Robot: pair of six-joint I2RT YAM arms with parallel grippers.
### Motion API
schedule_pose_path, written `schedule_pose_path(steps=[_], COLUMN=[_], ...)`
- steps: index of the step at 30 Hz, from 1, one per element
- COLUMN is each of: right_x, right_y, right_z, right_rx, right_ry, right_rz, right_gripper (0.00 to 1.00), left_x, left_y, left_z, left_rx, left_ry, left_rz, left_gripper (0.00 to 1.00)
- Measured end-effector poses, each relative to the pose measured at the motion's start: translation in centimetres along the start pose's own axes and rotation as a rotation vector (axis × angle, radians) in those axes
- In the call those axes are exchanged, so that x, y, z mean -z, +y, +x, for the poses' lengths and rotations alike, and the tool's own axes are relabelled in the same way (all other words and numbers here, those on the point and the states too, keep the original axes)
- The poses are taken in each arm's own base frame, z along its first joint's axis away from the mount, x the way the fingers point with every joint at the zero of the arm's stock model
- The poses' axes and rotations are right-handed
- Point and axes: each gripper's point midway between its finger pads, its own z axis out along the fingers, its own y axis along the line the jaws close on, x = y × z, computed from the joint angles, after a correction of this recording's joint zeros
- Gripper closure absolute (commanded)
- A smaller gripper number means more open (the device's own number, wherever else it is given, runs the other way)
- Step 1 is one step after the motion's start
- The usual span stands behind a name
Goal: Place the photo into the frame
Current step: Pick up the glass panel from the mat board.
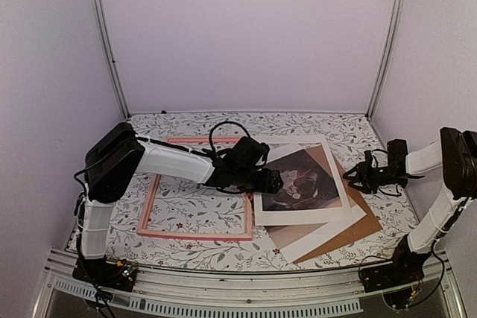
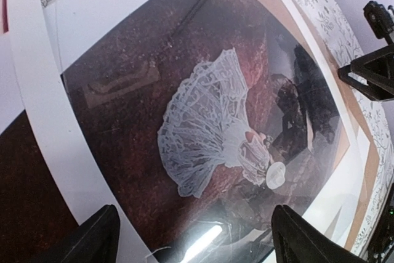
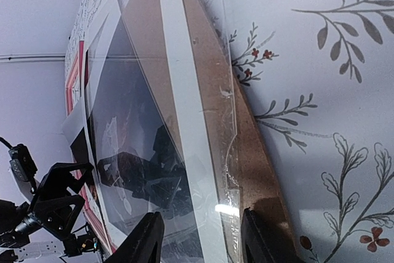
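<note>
Floral tabletop (image 1: pixel 186 217); white mat (image 1: pixel 298 217) partly covers photo (image 1: pixel 305 176).

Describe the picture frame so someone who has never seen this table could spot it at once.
On the flowered table, look at the left half, under the left arm. The frame lies flat there: a thin pink rectangle, empty, with the flowered cloth showing through it, unlike the white mat and brown board piled to its right.

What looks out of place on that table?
The pink frame lies empty, while beside it the photo, white mat and brown backing board sit in a skewed pile, each turned at a different angle with corners poking out.
</note>
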Motion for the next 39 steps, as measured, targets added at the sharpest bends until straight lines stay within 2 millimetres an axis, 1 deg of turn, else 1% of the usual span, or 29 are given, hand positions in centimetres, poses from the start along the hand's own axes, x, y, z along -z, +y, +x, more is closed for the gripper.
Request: schedule_pose_path(steps=[6, 10, 15, 29, 39], right_x=[-0.1, -0.3, -0.6, -0.8, -1.2], right_y=[0.0, 0.2, 0.4, 0.5, 0.7], right_z=[0.0, 0.0, 0.0, -0.4, -0.7], right_rx=[0.006, 0.018, 0.028, 0.026, 0.011], right_ry=[0.001, 0.002, 0.008, 0.009, 0.006], right_rz=[0.008, 0.013, 0.016, 0.013, -0.015], right_gripper=[0.51, 0.50, 0.48, 0.47, 0.47], left_x=[0.2, -0.4, -1.3, -1.4, -1.8], left_y=[0.7, 0.7, 1.1, 1.5, 1.3], left_z=[-0.9, -1.4, -1.0, -1.2, -1.0], left_rx=[-0.026, -0.043, -0.058, -0.052, -0.009], left_ry=[-0.004, -0.005, 0.008, -0.003, -0.022], left_rz=[-0.067, -0.090, -0.109, -0.131, -0.092], left_gripper=[0.11, 0.11, 0.11, 0.12, 0.12])
